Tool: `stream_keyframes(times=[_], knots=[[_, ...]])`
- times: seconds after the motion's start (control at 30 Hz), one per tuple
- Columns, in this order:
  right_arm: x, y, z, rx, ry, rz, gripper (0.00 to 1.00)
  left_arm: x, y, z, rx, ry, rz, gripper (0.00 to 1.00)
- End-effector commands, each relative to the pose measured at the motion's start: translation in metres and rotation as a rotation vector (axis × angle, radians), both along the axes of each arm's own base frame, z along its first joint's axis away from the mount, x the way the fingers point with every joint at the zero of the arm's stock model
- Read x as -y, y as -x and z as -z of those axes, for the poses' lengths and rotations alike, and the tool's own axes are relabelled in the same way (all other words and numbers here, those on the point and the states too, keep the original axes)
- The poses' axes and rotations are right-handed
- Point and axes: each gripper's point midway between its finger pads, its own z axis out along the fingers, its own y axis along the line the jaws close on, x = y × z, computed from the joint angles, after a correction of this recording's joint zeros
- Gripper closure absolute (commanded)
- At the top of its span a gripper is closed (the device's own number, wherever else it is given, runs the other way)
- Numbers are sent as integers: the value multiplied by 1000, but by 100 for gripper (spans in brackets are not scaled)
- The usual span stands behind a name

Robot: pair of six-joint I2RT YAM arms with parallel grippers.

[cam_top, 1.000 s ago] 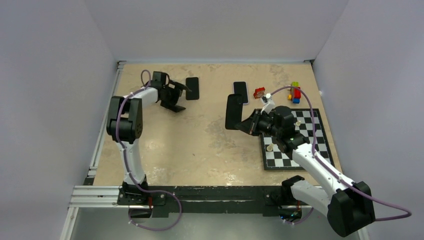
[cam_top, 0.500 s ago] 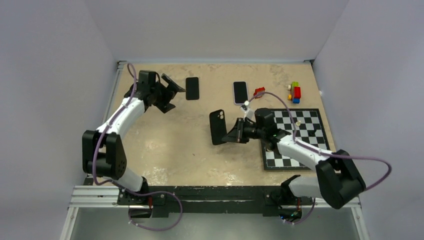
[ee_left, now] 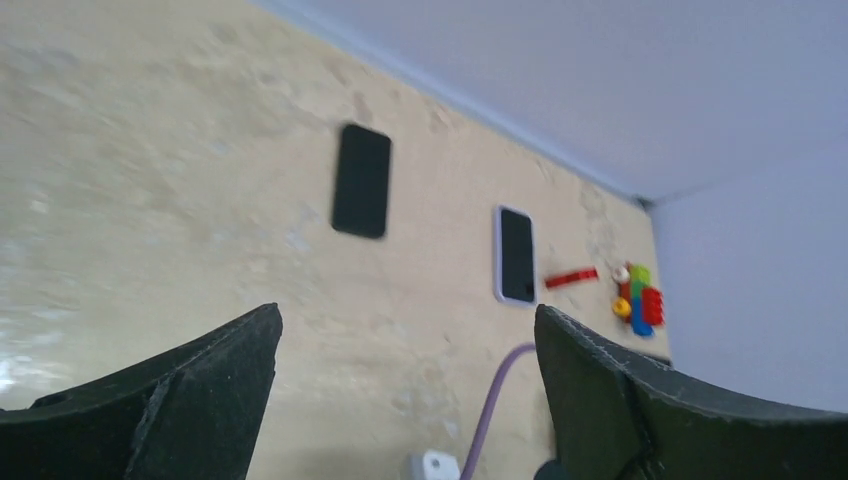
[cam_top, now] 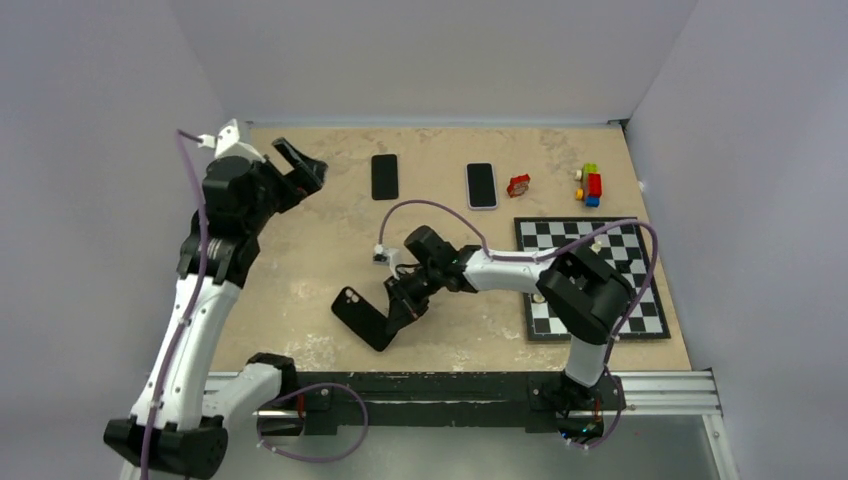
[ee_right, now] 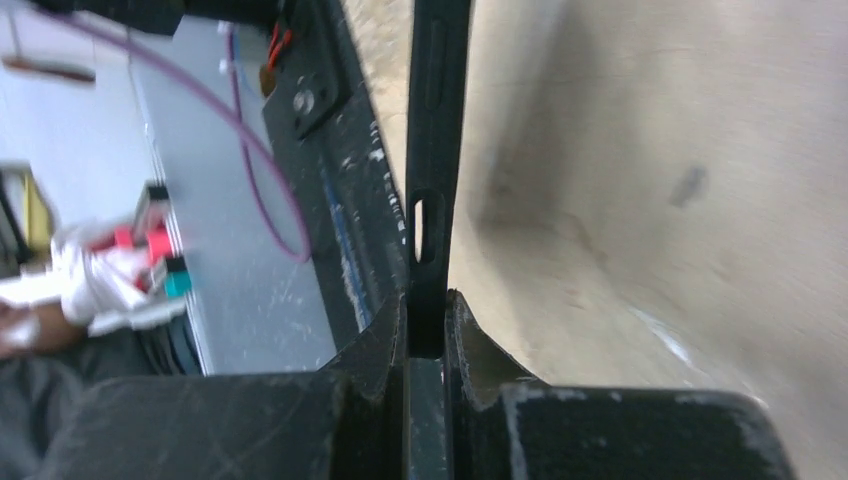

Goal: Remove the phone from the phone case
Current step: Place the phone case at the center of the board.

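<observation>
Item: black phone case, soft-sided, with a camera cut-out at one corner. It is at the near centre of the beige mottled tabletop and is held tilted, with its back facing up. Whether its low corner touches the surface cannot be told. In the right wrist view the case shows edge-on, its rim and side slots visible.

Item: right tool, black, two-fingered. It is clamped narrow on the right-hand edge of the case, and the right wrist view shows its fingers pressed to either face of the rim.

Item: white-edged phone with a dark screen. It lies flat and face up at the far centre-right, well apart from the case, and also appears in the left wrist view.

Item: left tool, black, raised over the far left of the tabletop. Its jaws are spread wide with nothing between them.

Item: black flat rectangular slab, lying to the left of the phone.

Item: small red object, just right of the phone.

Item: cluster of coloured toy blocks, far right.

Item: black-and-white chequered board, right side, near of the blocks.
</observation>
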Motion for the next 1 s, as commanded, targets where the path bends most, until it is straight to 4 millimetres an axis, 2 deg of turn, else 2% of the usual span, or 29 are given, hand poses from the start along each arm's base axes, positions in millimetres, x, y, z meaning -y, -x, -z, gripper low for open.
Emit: stream_keyframes(times=[0.0,0.1,0.23,0.33,0.43,0.57,0.67,0.73,0.83,0.9,0.97], knots=[[-13,22,-10,55,-42,-244,100,-82,22,-21,84,-265,-343,0],[-23,29,4,78,33,-362,100,-102,36,-27,120,-305,-434,0],[-50,16,10,111,35,-368,100,-116,45,-30,131,-350,-491,0],[-77,14,3,69,-8,-342,100,-122,49,-28,123,-369,-518,0],[-105,25,-5,49,-63,-379,99,-127,53,-29,118,-384,-538,0],[-125,35,-1,62,-43,-429,92,-129,53,-28,113,-411,-539,0],[-129,31,3,95,-21,-411,77,-129,54,-29,116,-409,-540,0],[-132,17,3,165,6,-348,62,-129,55,-29,115,-407,-542,0],[-134,-5,-10,250,9,-236,42,-128,54,-27,112,-403,-538,0],[-129,-20,-19,269,11,-162,28,-127,54,-26,107,-400,-531,0],[-116,-37,-22,279,26,-86,22,-125,53,-25,106,-392,-524,0]])
